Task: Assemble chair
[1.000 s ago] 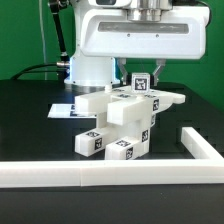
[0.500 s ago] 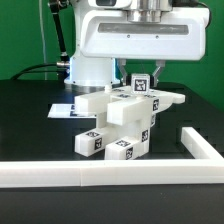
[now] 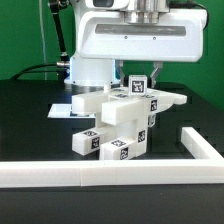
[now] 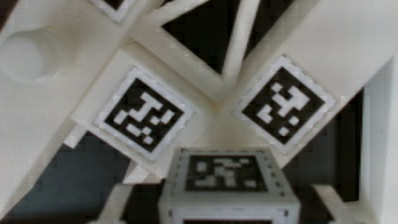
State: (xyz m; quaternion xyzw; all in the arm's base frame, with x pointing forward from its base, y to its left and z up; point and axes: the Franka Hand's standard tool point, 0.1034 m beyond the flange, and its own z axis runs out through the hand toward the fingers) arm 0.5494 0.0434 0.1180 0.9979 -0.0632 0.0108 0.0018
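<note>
**Exterior view: my fingers hang right over the top of the chair**

Exterior view shows the chair [image 3: 120, 120] standing in the middle of the black table [image 3: 30, 130]. It is a stack of white blocks with little black-and-white tags on them. A long white rail [image 3: 100, 172] lies on the table in front of it, a bit apart from it.

My fingers [image 3: 140, 73] point straight down. The chair is right under them, not off to one side. The part closest to my fingers is a small tagged cube [image 3: 138, 86] at the very top of the chair. In the wrist view I see the same cube [image 4: 222, 175] up close, with two more tags on slanted white pieces beside it.

A flat slab under the cube runs from the exterior view's left to the exterior view's right. Lower blocks step down toward the front.

My fingers are pinching the cube.

I think the next move is up or down, not sideways. The cube is small, so I must stay lined up with it.
</note>
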